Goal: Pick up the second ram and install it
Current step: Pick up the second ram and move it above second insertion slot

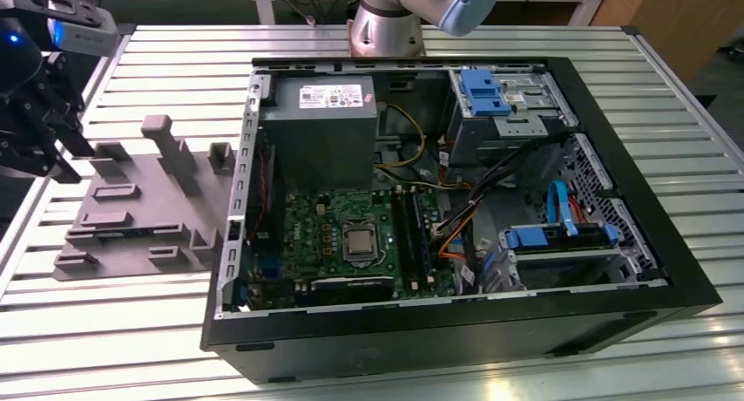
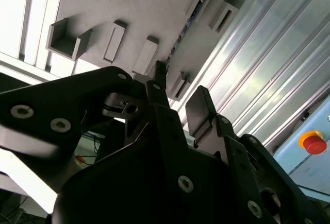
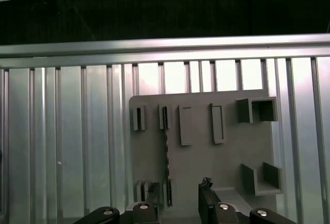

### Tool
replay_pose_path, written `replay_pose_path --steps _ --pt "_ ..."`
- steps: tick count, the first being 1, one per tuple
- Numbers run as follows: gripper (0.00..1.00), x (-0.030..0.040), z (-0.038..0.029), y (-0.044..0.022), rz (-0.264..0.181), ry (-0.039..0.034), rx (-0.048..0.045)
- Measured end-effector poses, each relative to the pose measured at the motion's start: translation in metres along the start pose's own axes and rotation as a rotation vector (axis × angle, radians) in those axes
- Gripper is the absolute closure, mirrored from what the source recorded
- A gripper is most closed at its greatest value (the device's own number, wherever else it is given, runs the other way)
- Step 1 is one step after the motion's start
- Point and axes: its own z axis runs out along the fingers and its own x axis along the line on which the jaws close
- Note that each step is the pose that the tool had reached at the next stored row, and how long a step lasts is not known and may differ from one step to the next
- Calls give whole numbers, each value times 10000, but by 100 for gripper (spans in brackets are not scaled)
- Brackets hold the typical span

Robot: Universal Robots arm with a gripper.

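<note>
The second ram (image 3: 166,152) is a thin dark stick standing on edge in the grey plastic holder (image 3: 206,157), held between small slotted posts. In the second wrist view the second ram (image 2: 186,22) shows as a narrow dark line on the holder (image 2: 149,7). My gripper (image 3: 179,195) hovers above the holder, open, with nothing between its fingers, and the ram lies well below its fingertips (image 3: 153,192). In the exterior view the gripper (image 1: 61,164) hangs over the holder's (image 1: 139,209) edge at the exterior view's left.
An open black computer case (image 1: 465,331) lies on the slatted metal table (image 1: 174,61), to the exterior view's right of the holder. Inside are a green motherboard (image 1: 337,235) with long black slots (image 1: 409,231), a grey power supply (image 1: 320,131), cables and blue drive brackets (image 1: 546,237).
</note>
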Motion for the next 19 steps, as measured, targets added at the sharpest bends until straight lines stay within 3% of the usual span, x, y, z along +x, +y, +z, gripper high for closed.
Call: replay_pose_path --steps 19 --pt "57 2 86 -3 0 1 -1"
